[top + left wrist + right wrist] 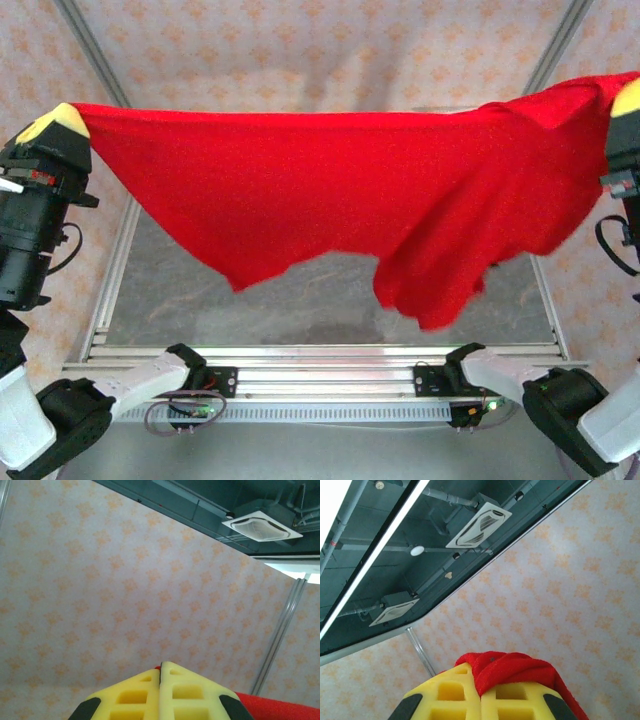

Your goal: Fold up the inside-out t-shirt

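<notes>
The inside-out t-shirt (pixel 330 190), plain bright red, hangs stretched in the air between my two raised arms, its lower edge sagging above the table. My left gripper (pixel 66 118) at the upper left is shut on one corner of it; in the left wrist view the yellow fingers (pixel 160 672) press together with a sliver of red t-shirt (pixel 280 707) showing beside them. My right gripper (pixel 627 98) at the upper right is shut on the other end; a bunch of red t-shirt (pixel 512 667) bulges over the closed yellow fingertips (pixel 480 685).
Below the cloth lies the grey tabletop (pixel 300 300) with an aluminium rail frame (pixel 320 365) along its near edge. Patterned curtain walls (pixel 320 50) enclose the back and sides. Both arm bases (pixel 190 380) sit at the near edge.
</notes>
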You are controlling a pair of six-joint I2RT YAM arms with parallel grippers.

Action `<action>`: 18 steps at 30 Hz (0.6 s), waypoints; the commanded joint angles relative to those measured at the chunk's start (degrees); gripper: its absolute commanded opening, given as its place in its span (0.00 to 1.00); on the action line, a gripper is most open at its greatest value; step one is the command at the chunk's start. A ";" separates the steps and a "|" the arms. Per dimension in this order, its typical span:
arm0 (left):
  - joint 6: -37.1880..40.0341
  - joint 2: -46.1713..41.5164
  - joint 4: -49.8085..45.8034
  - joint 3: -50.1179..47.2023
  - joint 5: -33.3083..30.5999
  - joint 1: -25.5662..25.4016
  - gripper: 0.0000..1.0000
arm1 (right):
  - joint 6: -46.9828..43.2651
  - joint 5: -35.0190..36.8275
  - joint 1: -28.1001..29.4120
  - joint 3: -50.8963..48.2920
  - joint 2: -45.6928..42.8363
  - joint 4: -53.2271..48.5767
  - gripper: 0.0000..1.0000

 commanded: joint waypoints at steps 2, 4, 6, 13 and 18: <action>5.55 1.32 -0.87 2.21 -3.93 0.55 0.00 | 1.66 -0.03 -0.30 0.78 6.02 -0.44 0.00; 5.95 2.26 -0.47 1.78 -6.10 0.52 0.00 | 1.55 -0.29 -0.31 0.44 7.60 0.43 0.00; 6.13 3.93 1.14 1.12 -9.15 0.53 0.00 | 0.11 -0.64 -0.31 -0.69 9.74 2.36 0.00; 14.08 19.99 8.36 8.34 -13.48 3.15 0.00 | -4.93 -1.61 -0.27 10.25 28.63 8.50 0.00; 9.95 27.66 14.71 15.59 -8.33 8.86 0.00 | -4.70 -0.86 -0.31 23.58 39.43 18.81 0.00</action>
